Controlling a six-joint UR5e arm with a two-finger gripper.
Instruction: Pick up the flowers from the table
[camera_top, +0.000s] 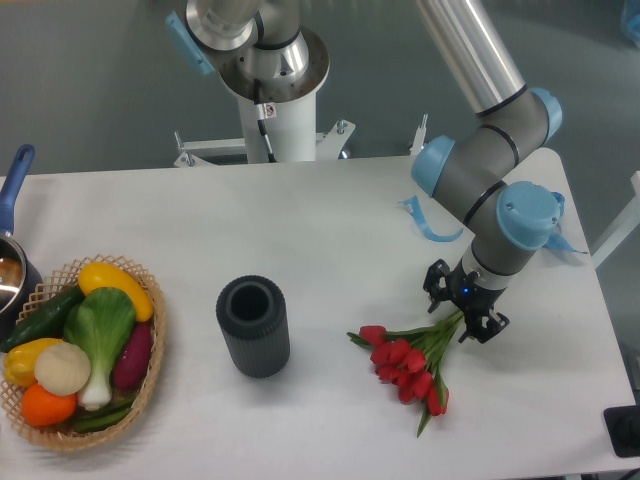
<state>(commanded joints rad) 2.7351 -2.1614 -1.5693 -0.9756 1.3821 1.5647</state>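
Camera view, fixed, looking down on the table (330, 215). Flowers (408, 366) lying flat on the white top, right of the middle, red buds toward the front and the green stems running up and to the right. Gripper (462, 312) low over the stem ends, one dark finger on each side of the stems, a gap between the two — so open by some amount, and holding nothing as far as can be seen. Whether the fingers already touch the stems: cannot tell from this angle.

Handling, as a judgement: probably light and soft, easy to bend. Stems thin and maybe a little slippery, buds delicate (likely to be crushed if squeezed). Best place to take hold seems to be the bundled stems near the tied end, exactly where the gripper now stands, and not the heads. When lifted from one end only, bunch may hang down and swing, so a firm but gentle closing would be needed.

Around: a dark ribbed cylinder vase (253, 326) upright to the left of the buds, well apart from them. A woven basket (143, 385) with vegetables at the far left edge, and beside it part of a pot with a blue handle (18, 168). Blue ribbon pieces (423, 220) behind the gripper, near the arm's wrist, not touching the flowers. Nothing between the fingers and the stems — way for the lift looks free, only the ribbon is somewhat near.
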